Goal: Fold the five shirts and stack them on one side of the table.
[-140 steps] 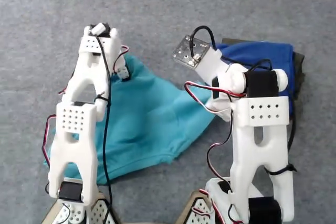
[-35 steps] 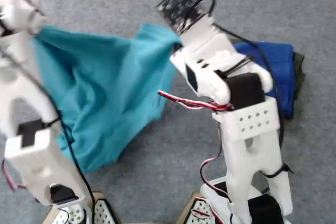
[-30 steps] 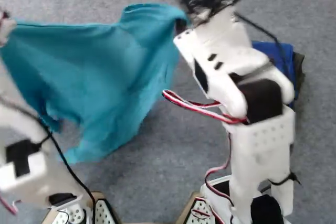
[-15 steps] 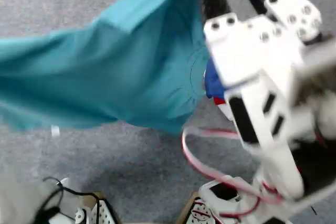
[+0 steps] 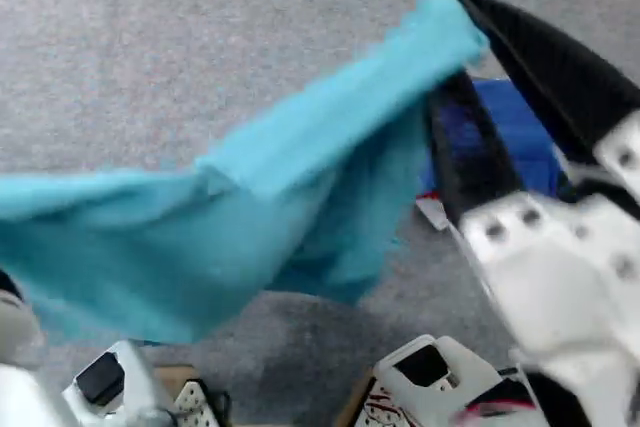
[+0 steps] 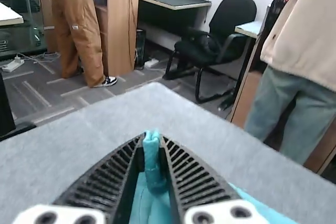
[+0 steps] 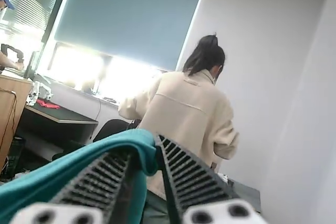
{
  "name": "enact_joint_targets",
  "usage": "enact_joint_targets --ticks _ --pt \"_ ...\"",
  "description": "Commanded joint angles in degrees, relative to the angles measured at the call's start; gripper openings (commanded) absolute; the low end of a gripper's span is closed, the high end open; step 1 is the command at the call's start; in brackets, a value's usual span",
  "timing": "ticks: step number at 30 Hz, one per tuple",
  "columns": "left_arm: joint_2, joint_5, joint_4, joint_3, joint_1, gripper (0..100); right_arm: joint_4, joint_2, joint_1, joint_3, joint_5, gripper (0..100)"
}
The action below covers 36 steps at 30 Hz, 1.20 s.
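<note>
Two end effectors, both clamped on one teal shirt (image 5: 300, 197). Left end effector (image 6: 151, 142): ribbed black fingers drawn in to a narrow gap, with a fold of the teal cloth pinched between the tips and more of it bunched below. Right end effector (image 7: 149, 150): fingers likewise almost closed, and the shirt's edge drapes over one finger and is gripped between the tips. From the high view the shirt hangs above the grey worktop (image 5: 150, 67), stretched as a band from the 9 o'clock edge up to about 1 o'clock, where the right arm's black fingers hold its corner. The middle sags toward 6 o'clock. A blue garment (image 5: 520, 127) lies on the worktop at 3 o'clock, partly behind the right arm.
</note>
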Motion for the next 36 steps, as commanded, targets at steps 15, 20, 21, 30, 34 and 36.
enact_joint_targets --ticks 15,20,21,30,34,36 --pt "-9.5 -1.2 -40.4 58.4 10.2 3 -23.6 0.7 6.1 46.7 9.0 1.4" --pt "2.1 -0.8 -63.7 65.1 16.7 3 -51.8 2.3 9.0 68.2 9.1 1.4" --pt "6.1 -0.8 -68.4 64.7 17.3 3 -55.0 3.8 9.2 69.8 9.1 1.4" --pt "41.9 -0.9 -82.3 40.6 19.8 3 -59.8 29.8 13.0 52.4 8.0 1.4" --pt "53.2 -0.9 -82.4 28.9 20.7 3 -59.3 41.6 15.4 39.6 1.8 1.4" --pt "57.7 -0.9 -82.2 24.1 20.7 3 -55.6 46.2 16.1 33.3 -0.1 1.4"
